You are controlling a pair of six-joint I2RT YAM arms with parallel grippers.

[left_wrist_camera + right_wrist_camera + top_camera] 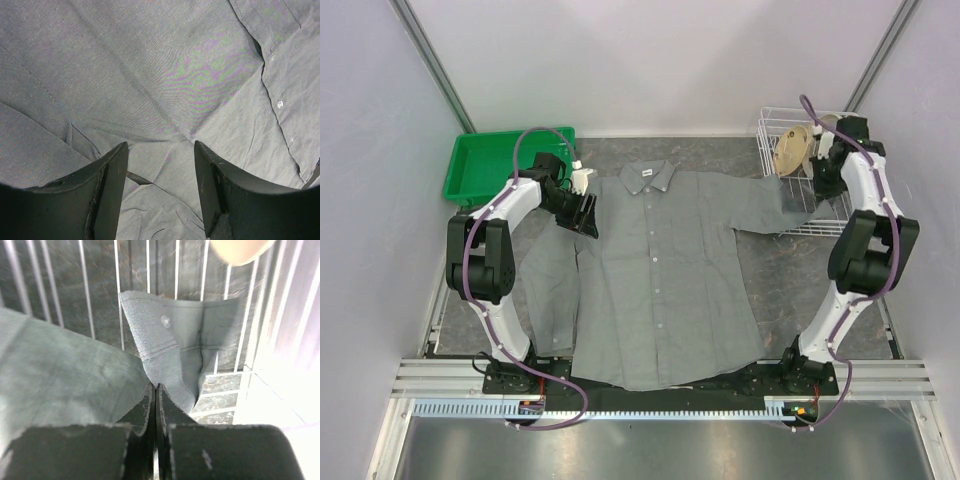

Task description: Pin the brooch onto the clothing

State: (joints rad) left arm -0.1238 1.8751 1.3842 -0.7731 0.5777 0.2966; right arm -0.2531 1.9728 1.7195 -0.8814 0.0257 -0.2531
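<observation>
Grey shirt (660, 290) lies spread on the surface (770, 290). Left claw (161, 145) hovers released over it; right claw (156, 387) clenches its cuff (170, 340).

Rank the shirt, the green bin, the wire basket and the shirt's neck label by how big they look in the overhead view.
1. The shirt, by far the largest.
2. The green bin and wire basket look alike and are both partly hidden, so unranked.
3. The neck label, smallest.

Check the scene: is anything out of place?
Yes. The shirt lies flat, but one cuff reaches into the wire basket. It stands upright there, apparently pinched by the shut right gripper.
</observation>
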